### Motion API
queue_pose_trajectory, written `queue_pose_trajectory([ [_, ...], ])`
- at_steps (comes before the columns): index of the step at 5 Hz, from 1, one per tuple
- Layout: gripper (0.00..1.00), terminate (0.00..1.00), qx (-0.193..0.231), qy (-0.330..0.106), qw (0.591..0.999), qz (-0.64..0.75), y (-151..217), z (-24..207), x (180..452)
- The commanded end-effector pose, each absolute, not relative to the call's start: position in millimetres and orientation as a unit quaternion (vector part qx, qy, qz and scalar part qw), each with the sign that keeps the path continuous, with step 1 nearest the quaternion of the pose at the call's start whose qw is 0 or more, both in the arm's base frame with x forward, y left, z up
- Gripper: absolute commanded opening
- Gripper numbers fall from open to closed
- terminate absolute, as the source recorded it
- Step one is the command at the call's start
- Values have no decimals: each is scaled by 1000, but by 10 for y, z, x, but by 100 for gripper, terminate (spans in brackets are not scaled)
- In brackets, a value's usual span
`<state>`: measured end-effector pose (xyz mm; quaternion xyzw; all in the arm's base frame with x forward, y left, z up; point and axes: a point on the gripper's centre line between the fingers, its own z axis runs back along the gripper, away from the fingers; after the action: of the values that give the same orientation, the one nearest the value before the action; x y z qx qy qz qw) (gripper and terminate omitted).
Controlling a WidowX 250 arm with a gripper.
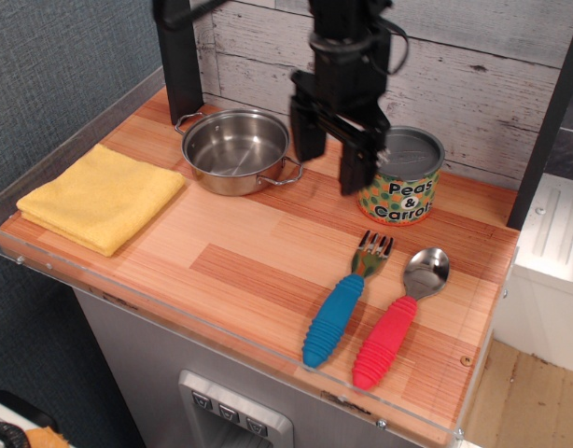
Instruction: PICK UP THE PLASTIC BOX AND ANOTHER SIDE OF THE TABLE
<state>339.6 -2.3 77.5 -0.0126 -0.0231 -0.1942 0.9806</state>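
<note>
Between the two black fingers (356, 173) of the gripper (330, 161) lies only open air: they are spread wide and hold nothing, hanging above the desk (240, 257) just left of the plastic box (401, 177). That box (labelled "Peas & Carrots") stands upright near the back right of the desk, apart from the fingers. Further out: a steel pot (236, 149) to the left, a yellow cloth (102, 196) at the far left, a blue-handled fork (342, 303) and red-handled spoon (398, 317) in front. Judged progress: no grasp made; picking up and moving remain.
</note>
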Motion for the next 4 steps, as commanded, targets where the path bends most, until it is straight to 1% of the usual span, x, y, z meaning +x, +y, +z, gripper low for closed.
queue_pose_trajectory([
  [1, 100, 0, -31, -32, 998, -34, 228, 1123, 3386],
  [2, 100, 0, -46, -56, 996, 57, 503, 1087, 3301],
  [3, 100, 0, -41, -69, 990, 113, 766, 1104, 3310],
  [4, 100, 0, -24, -79, 984, 155, 980, 1176, 3266],
])
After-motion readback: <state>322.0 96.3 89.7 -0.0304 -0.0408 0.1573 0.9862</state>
